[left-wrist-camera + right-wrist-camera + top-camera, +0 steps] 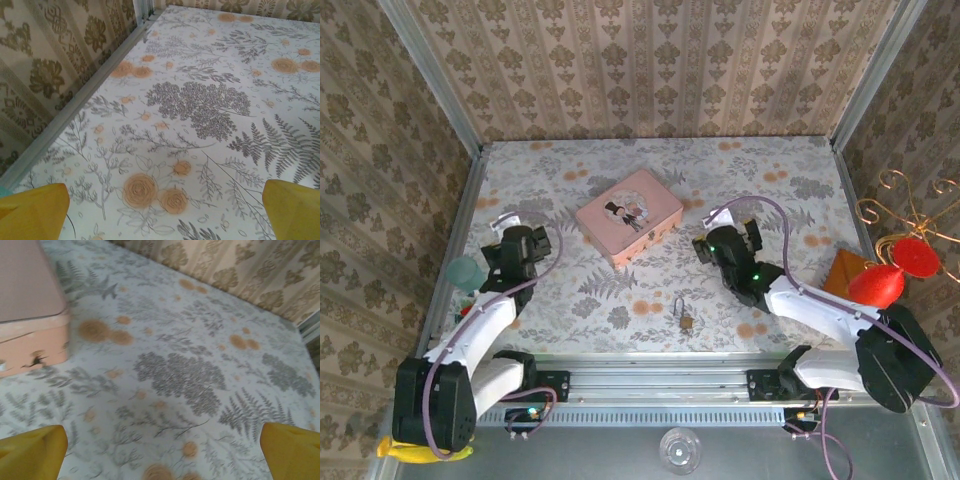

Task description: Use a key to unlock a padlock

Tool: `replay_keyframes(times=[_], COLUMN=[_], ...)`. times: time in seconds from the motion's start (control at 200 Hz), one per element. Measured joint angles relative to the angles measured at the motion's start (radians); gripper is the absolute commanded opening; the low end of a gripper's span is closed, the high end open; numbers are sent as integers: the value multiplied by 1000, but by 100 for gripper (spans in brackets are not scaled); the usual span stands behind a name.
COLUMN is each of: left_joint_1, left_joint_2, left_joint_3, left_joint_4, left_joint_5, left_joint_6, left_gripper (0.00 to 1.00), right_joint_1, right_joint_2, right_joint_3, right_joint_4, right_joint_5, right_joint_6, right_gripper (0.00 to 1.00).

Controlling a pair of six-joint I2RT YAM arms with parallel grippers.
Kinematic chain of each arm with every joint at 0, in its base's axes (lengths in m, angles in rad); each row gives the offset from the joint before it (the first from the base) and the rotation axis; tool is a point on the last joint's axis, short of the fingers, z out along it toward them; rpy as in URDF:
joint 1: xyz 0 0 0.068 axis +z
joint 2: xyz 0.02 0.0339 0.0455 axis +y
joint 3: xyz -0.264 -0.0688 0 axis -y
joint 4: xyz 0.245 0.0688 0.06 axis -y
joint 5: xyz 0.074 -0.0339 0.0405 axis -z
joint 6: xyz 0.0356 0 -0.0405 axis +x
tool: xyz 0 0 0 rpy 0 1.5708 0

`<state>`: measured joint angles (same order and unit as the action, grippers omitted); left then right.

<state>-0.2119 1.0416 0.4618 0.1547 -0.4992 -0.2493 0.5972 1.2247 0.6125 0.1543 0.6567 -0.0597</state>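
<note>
The small brass padlock [686, 320] lies on the flowered table near the front middle, its thin silver shackle pointing away from me. The key is out of view; I cannot make one out at the lock. My left gripper [512, 230] hovers at the left of the table, well away from the padlock. Its yellow fingertips [35, 210] stand wide apart in the left wrist view, over bare cloth: left gripper [165, 212] open. My right gripper [724, 228] is behind and right of the padlock, and in its wrist view the right gripper [162, 452] is open and holds nothing.
A pink tin [628, 215] with a cartoon couple sits at the middle back, its corner [30, 335] to the right gripper's left. A teal cup [465, 272] stands at the left edge. Red objects [890, 280] and an orange card [845, 272] sit at the right edge.
</note>
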Motion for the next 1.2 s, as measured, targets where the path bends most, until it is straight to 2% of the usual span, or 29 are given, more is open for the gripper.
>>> replay_keyframes(times=[0.23, 0.435, 0.59, 0.855, 1.2], left_joint_1=[5, 18, 31, 51, 77], left_joint_2=[71, 216, 281, 334, 348], left_joint_3=[-90, -150, -150, -110, -92], left_joint_4=[249, 444, 556, 599, 594], left_joint_5=[34, 66, 110, 245, 284], left_joint_6=[168, 259, 306, 356, 359], left_gripper=[100, 100, 100, 100, 100], right_joint_1=[-81, -197, -243, -273, -307], right_joint_2=[44, 60, 67, 67, 147], right_joint_3=[-133, -164, -194, -235, -240], right_joint_4=[212, 270, 333, 417, 581], right_joint_5=[1, -42, -44, -98, -216], right_joint_6=[-114, -90, -69, -65, -95], right_gripper=[100, 100, 100, 100, 100])
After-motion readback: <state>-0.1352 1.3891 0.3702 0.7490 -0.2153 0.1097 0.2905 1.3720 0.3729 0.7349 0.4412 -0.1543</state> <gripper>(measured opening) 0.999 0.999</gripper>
